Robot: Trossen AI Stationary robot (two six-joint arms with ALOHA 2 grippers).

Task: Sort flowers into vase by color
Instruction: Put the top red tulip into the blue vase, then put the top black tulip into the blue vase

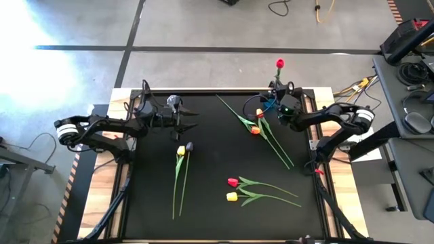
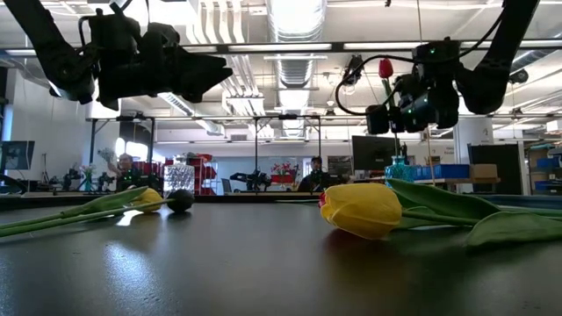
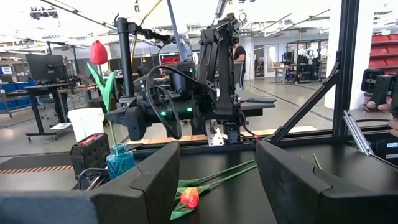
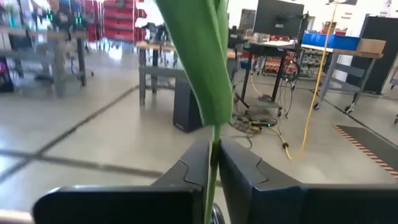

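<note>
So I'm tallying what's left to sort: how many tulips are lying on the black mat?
6: a yellow tulip and a dark one centre-left, two orange-red ones near the right gripper, a red and a yellow up front.

A big yellow tulip lies on the black table, a dark one lies far off to its side, and high above it the right gripper holds a red tulip upright.
</note>
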